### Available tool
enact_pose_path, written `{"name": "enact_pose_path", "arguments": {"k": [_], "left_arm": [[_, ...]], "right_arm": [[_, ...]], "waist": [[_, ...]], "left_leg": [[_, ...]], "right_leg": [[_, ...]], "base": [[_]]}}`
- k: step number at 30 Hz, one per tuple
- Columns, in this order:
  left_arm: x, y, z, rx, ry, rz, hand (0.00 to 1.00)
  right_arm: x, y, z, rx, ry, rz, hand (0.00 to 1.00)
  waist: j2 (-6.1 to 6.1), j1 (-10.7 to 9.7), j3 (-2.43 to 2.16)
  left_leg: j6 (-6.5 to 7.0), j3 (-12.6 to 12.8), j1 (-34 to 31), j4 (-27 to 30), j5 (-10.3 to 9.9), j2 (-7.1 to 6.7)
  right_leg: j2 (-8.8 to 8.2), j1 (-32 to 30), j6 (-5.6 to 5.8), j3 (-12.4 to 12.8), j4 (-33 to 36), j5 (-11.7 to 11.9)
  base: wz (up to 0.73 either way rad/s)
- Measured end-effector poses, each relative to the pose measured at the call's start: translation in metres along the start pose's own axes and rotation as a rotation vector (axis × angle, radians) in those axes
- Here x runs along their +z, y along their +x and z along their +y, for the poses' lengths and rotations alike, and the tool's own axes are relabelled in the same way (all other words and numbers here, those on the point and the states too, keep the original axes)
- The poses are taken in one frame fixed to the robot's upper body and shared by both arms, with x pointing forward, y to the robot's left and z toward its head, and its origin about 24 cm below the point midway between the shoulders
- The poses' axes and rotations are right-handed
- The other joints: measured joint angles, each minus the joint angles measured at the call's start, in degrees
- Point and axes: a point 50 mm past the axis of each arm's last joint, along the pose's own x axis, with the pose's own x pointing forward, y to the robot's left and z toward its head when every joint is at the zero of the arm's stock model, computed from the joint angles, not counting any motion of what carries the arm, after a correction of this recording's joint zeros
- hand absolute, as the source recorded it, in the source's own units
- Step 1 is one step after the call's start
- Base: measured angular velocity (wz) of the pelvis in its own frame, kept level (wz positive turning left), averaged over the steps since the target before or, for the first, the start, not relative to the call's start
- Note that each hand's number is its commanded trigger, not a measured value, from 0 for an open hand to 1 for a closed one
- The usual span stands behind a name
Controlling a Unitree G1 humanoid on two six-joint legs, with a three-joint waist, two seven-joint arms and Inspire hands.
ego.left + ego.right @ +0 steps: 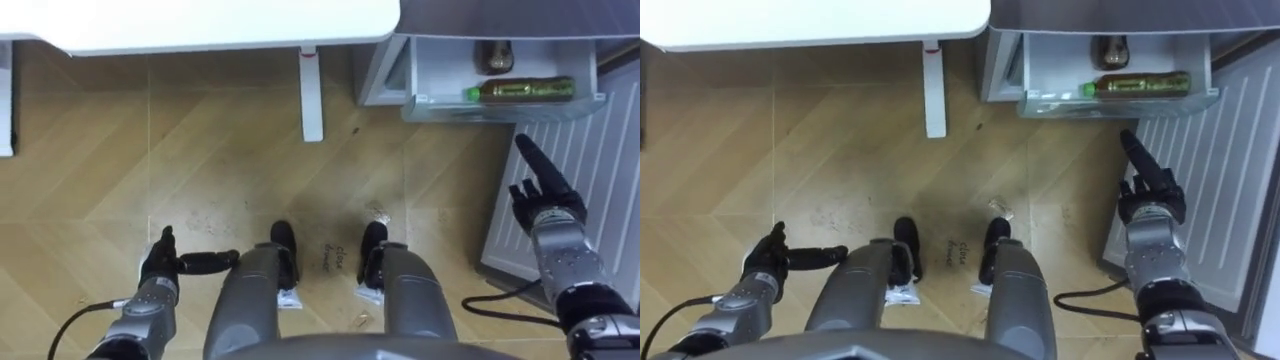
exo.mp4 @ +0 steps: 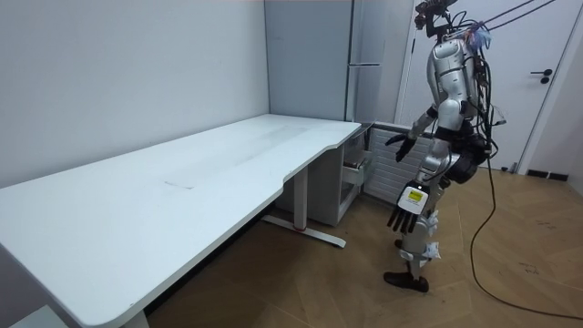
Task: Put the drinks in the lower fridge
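Observation:
The lower fridge drawer (image 1: 500,108) stands pulled out at the upper right. In it lies a bottle (image 1: 522,90) of amber drink with a green cap, on its side. Behind it sits a second, darker bottle (image 1: 493,55). My right hand (image 1: 545,200) is raised below the drawer and in front of it, fingers straight and pointing towards it, holding nothing. Low at my left side hangs my left hand (image 1: 160,265), relaxed and empty. In the room view I stand upright at the end of the desk, facing the fridge (image 2: 364,55), right hand (image 2: 401,146) lifted, left hand (image 2: 407,205) down.
A white desk (image 1: 200,20) spans the upper left, with its leg (image 1: 311,95) on the wooden floor. A white ribbed panel (image 1: 590,170), apparently the open fridge door, stands to the right of my right hand.

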Motion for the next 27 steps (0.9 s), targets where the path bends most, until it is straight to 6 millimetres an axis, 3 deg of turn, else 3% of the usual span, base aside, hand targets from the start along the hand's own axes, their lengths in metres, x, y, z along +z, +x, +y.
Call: {"name": "enact_pose_path", "arguments": {"k": [8, 11, 13, 19, 27], "left_arm": [[0.004, 0.0, 0.001, 0.032, -0.023, -0.013, 0.0], [0.006, 0.001, 0.005, 0.054, -0.023, -0.027, 0.0], [0.009, 0.002, 0.008, 0.073, -0.033, -0.036, 0.0], [0.008, 0.002, 0.007, 0.107, -0.004, -0.008, 0.0], [0.012, 0.002, 0.005, 0.119, 0.045, -0.03, 0.0]], "right_arm": [[0.0, 0.002, 0.005, -0.033, 0.07, 0.018, 0.0], [0.007, 0.007, 0.012, -0.042, 0.067, 0.004, 0.0], [0.017, 0.011, 0.029, -0.017, 0.083, -0.016, 0.0], [0.041, 0.016, 0.059, 0.048, 0.195, -0.052, 0.0], [0.057, 0.012, 0.104, 0.282, 0.296, -0.061, 0.0]], "waist": [[0.2, 0.08, 0.0], [0.34, -0.75, 0.12], [0.59, -1.27, 0.28], [0.75, -0.87, 0.75], [0.86, 0.07, 1.14]], "left_leg": [[0.08, 1.15, -4.3, 3.63, -1.19, -0.03], [0.16, 1.15, -6.57, 8.13, -3.48, -0.25], [0.14, 1.12, -10.22, 13.62, -5.85, 0.02], [0.33, 1.24, -19.08, 26.24, -10.87, 1.12], [0.17, 0.53, -28.06, 36.94, -14.67, 2.46]], "right_leg": [[-0.81, -5.8, -0.42, 1.32, 5.48, -1.67], [-1.83, -8.58, -0.3, 2.04, 11.28, -4.67], [-2.25, -12.39, -0.21, 2.87, 16.73, -7.01], [-3.06, -21.76, -0.66, 4.49, 29.11, -11.71], [-3.15, -30.47, -1.26, 5.19, 39.02, -14.93]], "base": [[-0.02], [0.09], [0.02], [0.01], [0.01]]}}
